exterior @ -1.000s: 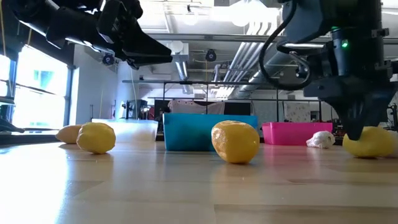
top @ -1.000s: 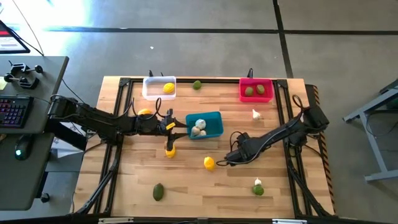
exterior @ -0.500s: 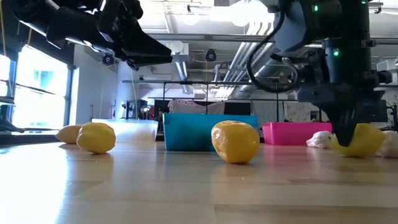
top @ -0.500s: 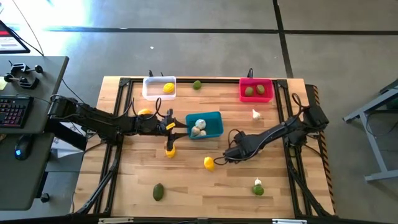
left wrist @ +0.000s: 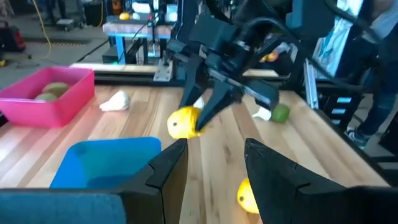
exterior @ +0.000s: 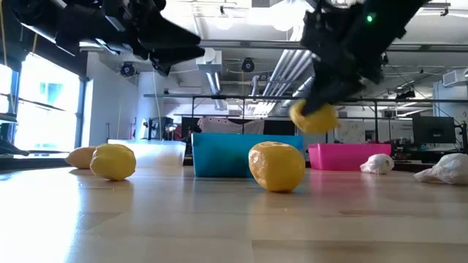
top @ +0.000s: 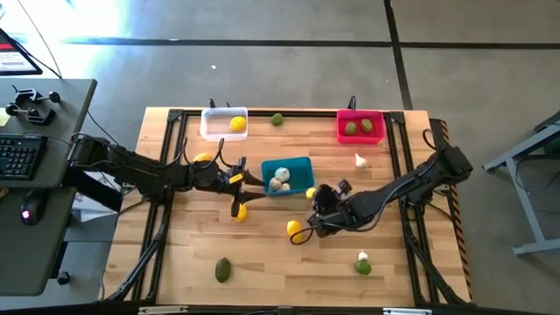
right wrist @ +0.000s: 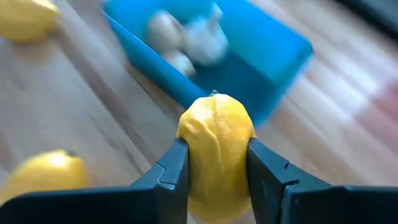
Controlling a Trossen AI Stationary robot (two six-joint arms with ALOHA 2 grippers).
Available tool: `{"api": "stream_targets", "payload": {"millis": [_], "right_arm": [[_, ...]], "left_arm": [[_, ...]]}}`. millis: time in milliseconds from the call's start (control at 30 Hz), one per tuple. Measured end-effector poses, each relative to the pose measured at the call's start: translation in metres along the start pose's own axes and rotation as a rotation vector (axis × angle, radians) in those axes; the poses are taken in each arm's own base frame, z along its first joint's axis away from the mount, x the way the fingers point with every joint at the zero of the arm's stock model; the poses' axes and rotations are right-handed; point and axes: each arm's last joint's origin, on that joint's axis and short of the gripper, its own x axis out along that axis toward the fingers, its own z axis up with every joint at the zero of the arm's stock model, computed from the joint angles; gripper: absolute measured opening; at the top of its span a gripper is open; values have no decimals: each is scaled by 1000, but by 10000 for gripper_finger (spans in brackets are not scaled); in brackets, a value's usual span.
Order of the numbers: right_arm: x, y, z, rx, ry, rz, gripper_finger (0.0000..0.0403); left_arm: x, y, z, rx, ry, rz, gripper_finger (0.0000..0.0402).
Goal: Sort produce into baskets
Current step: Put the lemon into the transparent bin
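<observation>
My right gripper (top: 313,198) is shut on a yellow lemon (right wrist: 214,155), held in the air just right of the teal basket (top: 294,166), which holds garlic bulbs (top: 278,180). A second lemon (top: 295,229) lies on the table below it. My left gripper (left wrist: 214,168) stands open and empty left of the teal basket, above another lemon (top: 239,213). At the far edge, the white basket (top: 215,123) holds a lemon and the pink basket (top: 360,116) holds two green fruits (top: 357,128). My right gripper pinches the lemon's two opposite sides (right wrist: 189,155) between its two fingers (right wrist: 168,177). The fingers slant down at it from the table's right. The lemon (exterior: 313,117) is lifted clear of the table, with its far end sticking out past the fingertips.
Loose produce lies about: a green fruit (top: 276,119) at the far edge, one (top: 223,269) at the near left, a garlic bulb (top: 360,160) below the pink basket, another piece (top: 362,262) near right, and a lemon (top: 203,158) by my left arm.
My right gripper has taken hold of a lemon that lay on the table, lifted it clear and carried it up toward the teal basket, turning and tipping its wrist on the way. The lemon beside it stays on the table.
</observation>
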Motion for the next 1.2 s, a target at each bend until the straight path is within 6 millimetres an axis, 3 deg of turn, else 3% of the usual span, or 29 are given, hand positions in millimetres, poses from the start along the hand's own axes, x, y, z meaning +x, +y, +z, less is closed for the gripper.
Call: {"api": "stream_targets", "payload": {"millis": [300, 567, 900, 1200], "right_arm": [[-8, 25, 24, -181, -276, 128, 96], [-14, 34, 38, -323, -416, 166, 96], [-16, 36, 41, -373, -442, 175, 96], [-17, 37, 40, -390, -444, 194, 96]], "left_arm": [[-1, -15, 3, 56, -38, -42, 155], [12, -37, 11, 138, -9, 12, 206], [43, -35, 25, 27, 125, 93, 241], [45, -28, 27, -25, 122, 74, 241]]}}
